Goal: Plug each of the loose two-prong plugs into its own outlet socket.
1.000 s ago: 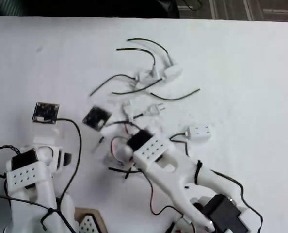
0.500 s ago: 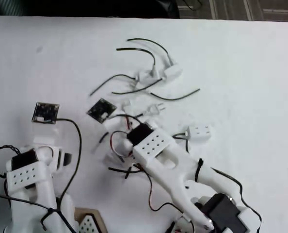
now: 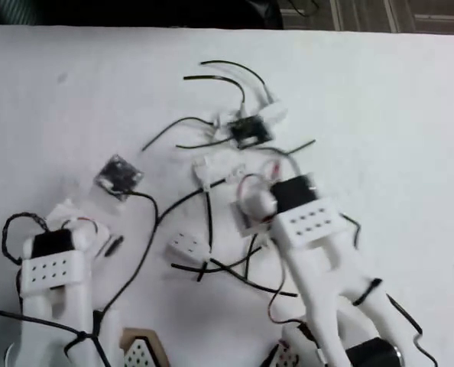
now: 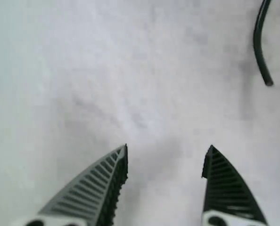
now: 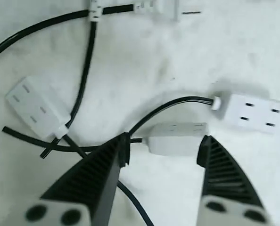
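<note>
White plastic on a white table (image 3: 380, 99), so squinting a bit. Found one white outlet socket lying flat, right between the spread-wide fingers of the right gripper (image 5: 166, 143), no squeeze on it. Spotted another outlet socket (image 5: 253, 110) just beside it and a third socket (image 5: 36, 107) farther off. Over bare table, same deal with the left gripper (image 4: 167, 150): gaping, holding nothing, near a black cord end (image 4: 262, 52).

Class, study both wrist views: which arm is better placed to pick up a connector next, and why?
Right. The right gripper is open astride a white connector; the left gripper is open above bare table, near a black cable end.
</note>
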You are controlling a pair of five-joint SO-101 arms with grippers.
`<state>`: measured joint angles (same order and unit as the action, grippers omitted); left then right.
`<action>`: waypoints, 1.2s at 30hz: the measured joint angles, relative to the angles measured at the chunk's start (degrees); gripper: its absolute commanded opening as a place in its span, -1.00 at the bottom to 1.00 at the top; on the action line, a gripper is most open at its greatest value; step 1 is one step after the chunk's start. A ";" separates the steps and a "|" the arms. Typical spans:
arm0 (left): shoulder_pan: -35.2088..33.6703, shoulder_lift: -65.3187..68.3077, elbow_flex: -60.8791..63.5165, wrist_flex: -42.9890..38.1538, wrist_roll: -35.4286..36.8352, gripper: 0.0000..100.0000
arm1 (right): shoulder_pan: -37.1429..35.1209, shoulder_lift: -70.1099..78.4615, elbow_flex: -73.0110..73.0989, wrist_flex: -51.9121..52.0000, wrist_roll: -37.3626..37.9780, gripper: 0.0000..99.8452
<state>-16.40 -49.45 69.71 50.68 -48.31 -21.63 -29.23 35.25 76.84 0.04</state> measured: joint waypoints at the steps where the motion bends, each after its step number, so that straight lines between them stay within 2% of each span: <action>1: 1.05 0.00 0.00 -2.20 -0.44 -0.48 | 1.93 -0.18 0.00 0.00 0.00 -0.53; 4: 4.40 0.00 0.00 -7.82 -1.67 -0.48 | 5.01 -0.18 0.26 -1.05 -0.44 -0.53; 6: 7.38 0.00 0.00 -9.32 -5.10 -0.48 | 6.33 -0.26 2.11 -3.43 -0.53 -0.53; 9: 13.80 0.00 -0.09 -7.12 -15.47 -0.48 | 7.65 -0.35 6.51 -8.26 -0.53 -0.53; 11: 18.81 0.00 -0.79 -3.96 -19.52 -0.48 | 9.23 -0.70 9.32 -11.25 -0.53 -0.53; 17: 29.01 0.00 -4.75 1.41 -22.15 -0.35 | 15.30 -0.88 11.08 -14.86 -0.53 -0.53; 21: 33.49 3.52 -7.47 3.34 -22.15 -0.34 | 19.16 -0.88 11.08 -15.12 -0.53 -0.53; 27: 34.55 20.13 -16.35 4.66 -24.62 -0.34 | 23.91 -0.88 11.08 -15.12 -0.53 -0.53; 31: 34.64 32.88 -23.47 6.24 -26.64 -0.34 | 24.18 -0.88 11.08 -15.12 -0.53 -0.53; 36: 34.64 42.55 -28.84 6.24 -27.69 -0.34 | 24.18 -0.88 11.08 -15.12 -0.53 -0.53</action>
<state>18.24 -6.90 40.88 56.92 -76.00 2.55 -30.11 46.33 61.71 -0.48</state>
